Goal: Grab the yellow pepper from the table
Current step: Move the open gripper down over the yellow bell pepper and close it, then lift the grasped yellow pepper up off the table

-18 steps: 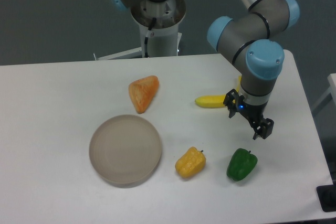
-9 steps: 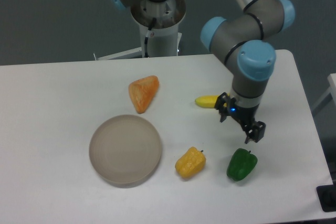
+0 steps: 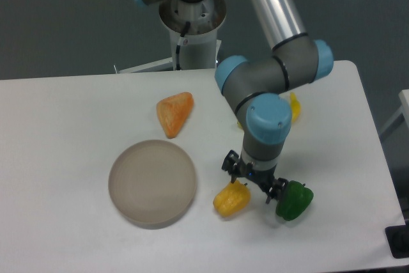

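On white table (image 3: 77, 113), yellow pepper (image 3: 230, 201) lies just below-left of empty, spread jaws

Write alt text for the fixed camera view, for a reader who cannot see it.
A grey-and-blue robot arm's black gripper hangs just above the small lumpy yellow pepper on the white table, a glossy green pepper to its right. A round grey-beige plate lies to the left, an orange wedge-shaped piece beyond it, and a yellow banana shows partly behind the arm.
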Robot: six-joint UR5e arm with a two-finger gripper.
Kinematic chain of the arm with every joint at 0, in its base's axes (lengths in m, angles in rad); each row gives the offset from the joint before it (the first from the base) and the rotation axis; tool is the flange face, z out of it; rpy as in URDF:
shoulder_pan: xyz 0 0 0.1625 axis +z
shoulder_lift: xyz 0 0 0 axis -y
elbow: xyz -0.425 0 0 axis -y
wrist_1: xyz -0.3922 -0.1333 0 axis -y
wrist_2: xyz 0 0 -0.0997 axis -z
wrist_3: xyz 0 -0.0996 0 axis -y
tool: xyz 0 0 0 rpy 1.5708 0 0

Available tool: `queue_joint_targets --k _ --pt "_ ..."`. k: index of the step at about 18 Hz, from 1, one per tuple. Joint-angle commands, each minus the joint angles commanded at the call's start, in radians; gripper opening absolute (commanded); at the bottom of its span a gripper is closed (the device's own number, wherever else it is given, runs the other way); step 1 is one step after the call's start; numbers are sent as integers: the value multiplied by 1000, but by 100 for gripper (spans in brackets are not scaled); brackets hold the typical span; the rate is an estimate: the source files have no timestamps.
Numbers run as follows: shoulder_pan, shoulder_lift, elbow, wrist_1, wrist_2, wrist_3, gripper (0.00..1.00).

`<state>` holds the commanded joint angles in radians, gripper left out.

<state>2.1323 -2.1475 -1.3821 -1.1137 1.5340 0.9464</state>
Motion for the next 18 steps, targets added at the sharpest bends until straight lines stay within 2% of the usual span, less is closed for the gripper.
queue_joint_targets --k 4,10,14,15,17,18 --pt "-31 -3 -8 -2 3 5 100" --pt "-32 1 -31 -6 5 3 100" --pt "-34 -15 -32 8 35 21 99" --pt "-34 -20 -34 8 49 55 71" --pt "-34 -20 -34 6 51 63 41" --pt "-32 -19 -34 5 51 63 33"
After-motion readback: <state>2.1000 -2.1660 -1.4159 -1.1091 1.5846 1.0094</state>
